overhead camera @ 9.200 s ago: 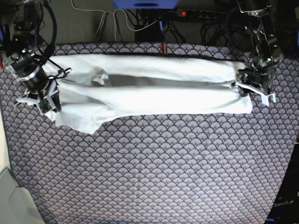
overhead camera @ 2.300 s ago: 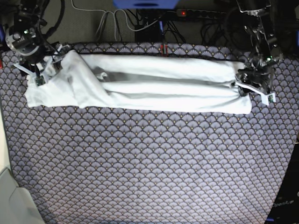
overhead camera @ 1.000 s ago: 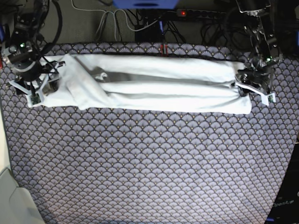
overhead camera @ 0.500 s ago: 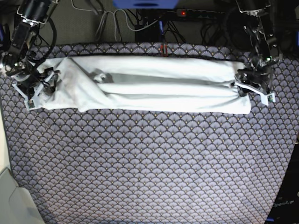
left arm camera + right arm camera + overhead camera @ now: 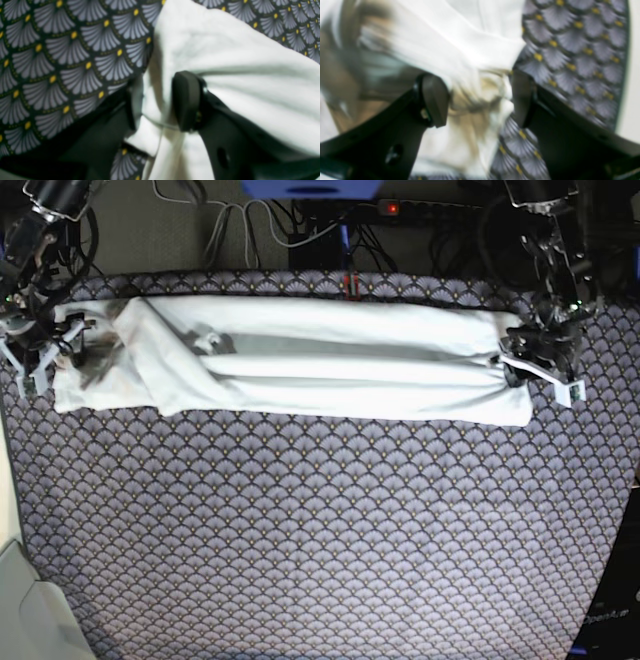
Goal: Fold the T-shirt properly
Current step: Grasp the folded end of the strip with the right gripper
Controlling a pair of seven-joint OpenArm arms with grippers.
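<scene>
surface: table under dark fan-patterned cloth point(image 5: 320, 540) | on it: white T-shirt point(image 5: 330, 370), folded into long band along far edge

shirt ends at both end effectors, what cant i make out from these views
- Right wrist view: motion blur smears the T-shirt between the open right end effector; contact unclear.
- Left wrist view: the left end effector is part open around bunched cloth, hiding the hem.
- Base view: both too small.
</scene>
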